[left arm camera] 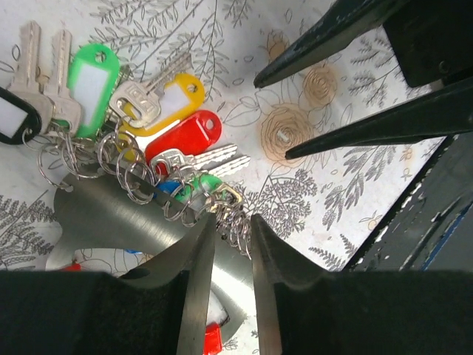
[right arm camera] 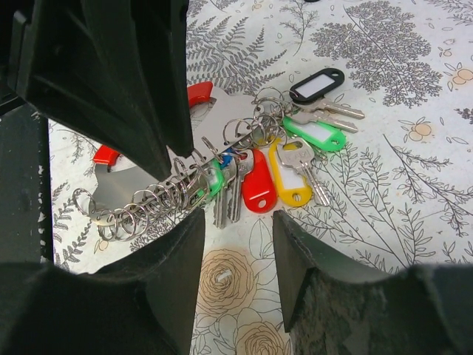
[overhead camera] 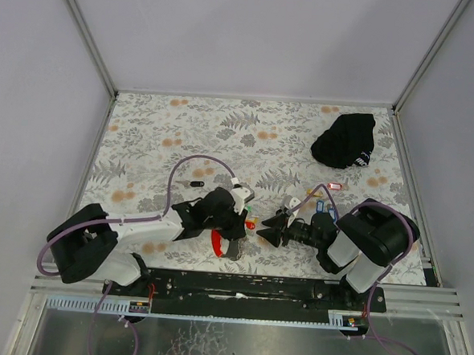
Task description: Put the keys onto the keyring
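The keyring is a grey strap (left arm camera: 103, 214) with a red end (left arm camera: 212, 339) and a row of small metal rings (right arm camera: 148, 203). Keys with green (left arm camera: 92, 78), yellow (left arm camera: 185, 92), red (left arm camera: 185, 137) and black (left arm camera: 15, 118) tags hang on it and fan out on the floral cloth. My left gripper (left arm camera: 231, 218) is nearly closed, over the ring cluster at the strap's end. My right gripper (right arm camera: 238, 218) is open and empty, its tips just short of the red tag (right arm camera: 259, 188) and facing the left gripper (overhead camera: 246, 220).
Loose keys lie apart: a red-tagged one (overhead camera: 335, 186), a black-tagged one (overhead camera: 196, 183) and a blue-tagged one (overhead camera: 320, 205) beside the right arm. A black cloth bundle (overhead camera: 348, 140) sits at the back right. Metal frame rails (overhead camera: 406, 180) border the cloth.
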`<state>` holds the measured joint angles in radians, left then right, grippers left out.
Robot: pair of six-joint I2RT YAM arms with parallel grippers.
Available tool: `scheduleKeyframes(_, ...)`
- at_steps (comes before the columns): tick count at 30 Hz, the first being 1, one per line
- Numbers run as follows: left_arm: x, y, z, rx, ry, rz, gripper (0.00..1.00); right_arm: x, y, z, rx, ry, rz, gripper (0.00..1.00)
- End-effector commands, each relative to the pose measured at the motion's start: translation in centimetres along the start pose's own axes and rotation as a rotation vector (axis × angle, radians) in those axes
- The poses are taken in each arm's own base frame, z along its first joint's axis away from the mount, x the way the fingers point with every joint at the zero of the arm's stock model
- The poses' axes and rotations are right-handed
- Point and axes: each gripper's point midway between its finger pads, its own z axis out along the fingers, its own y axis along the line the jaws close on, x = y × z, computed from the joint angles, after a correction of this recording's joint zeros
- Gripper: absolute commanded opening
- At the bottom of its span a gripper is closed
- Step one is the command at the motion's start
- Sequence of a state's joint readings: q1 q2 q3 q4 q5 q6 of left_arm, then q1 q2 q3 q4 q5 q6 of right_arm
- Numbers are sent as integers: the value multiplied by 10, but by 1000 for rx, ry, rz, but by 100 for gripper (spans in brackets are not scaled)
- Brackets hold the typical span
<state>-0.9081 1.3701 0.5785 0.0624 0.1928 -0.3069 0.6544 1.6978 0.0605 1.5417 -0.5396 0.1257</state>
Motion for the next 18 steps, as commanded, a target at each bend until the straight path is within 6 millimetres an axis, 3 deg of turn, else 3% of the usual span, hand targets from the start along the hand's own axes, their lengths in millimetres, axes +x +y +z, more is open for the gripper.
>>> scheduleKeyframes(1,15,6,-2,-65,107,41,24,-25,0,2,-2,-105,-84,49)
scheduleKeyframes(18,10,8,4,-82,132,79,26,-25,3,3,-15,-104,-84,48)
